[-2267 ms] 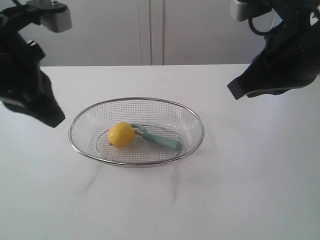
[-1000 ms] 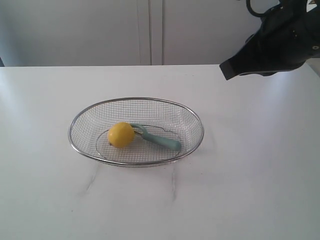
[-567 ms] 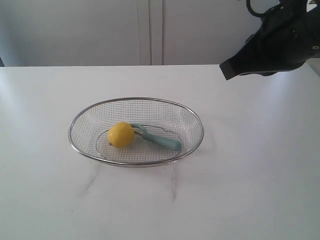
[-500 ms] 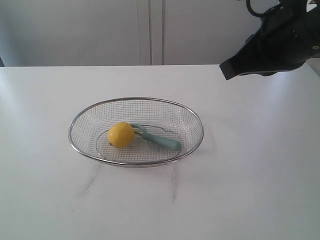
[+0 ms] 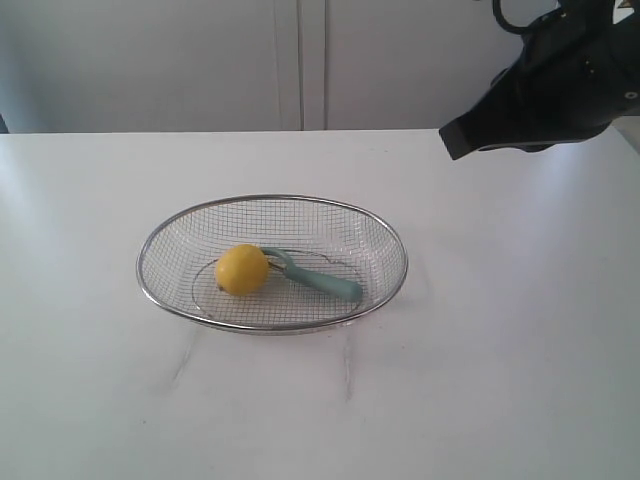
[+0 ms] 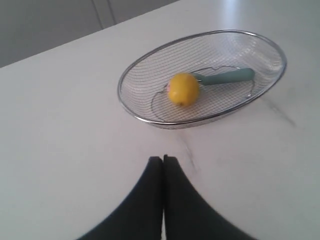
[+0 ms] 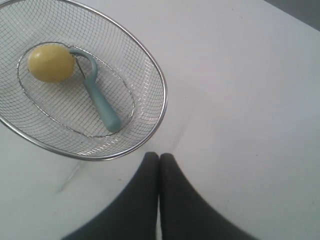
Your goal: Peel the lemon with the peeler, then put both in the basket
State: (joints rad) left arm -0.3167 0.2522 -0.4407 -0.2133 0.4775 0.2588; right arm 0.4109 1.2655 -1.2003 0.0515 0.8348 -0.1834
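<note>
The yellow lemon (image 5: 242, 269) lies inside the wire-mesh basket (image 5: 380, 300) in the middle of the white table. The teal peeler (image 5: 318, 281) rests beside it in the basket, its head against the lemon. My right gripper (image 5: 455, 143) hangs high at the upper right, away from the basket, shut and empty. In the right wrist view the gripper (image 7: 159, 156) is shut, with the basket (image 7: 159, 107), lemon (image 7: 50, 62) and peeler (image 7: 100, 100) beyond. My left gripper (image 6: 163, 158) is shut and empty, short of the basket (image 6: 150, 120), lemon (image 6: 183, 89) and peeler (image 6: 225, 77); it is out of the exterior view.
White cabinet doors (image 5: 300, 60) stand behind the table (image 5: 500, 380). Faint grey marks (image 5: 346, 375) streak the tabletop just in front of the basket.
The left arm, over the table's left side at first, has left the exterior view. The right arm rose slightly toward the upper left, then held still. Lemon and peeler have not moved.
</note>
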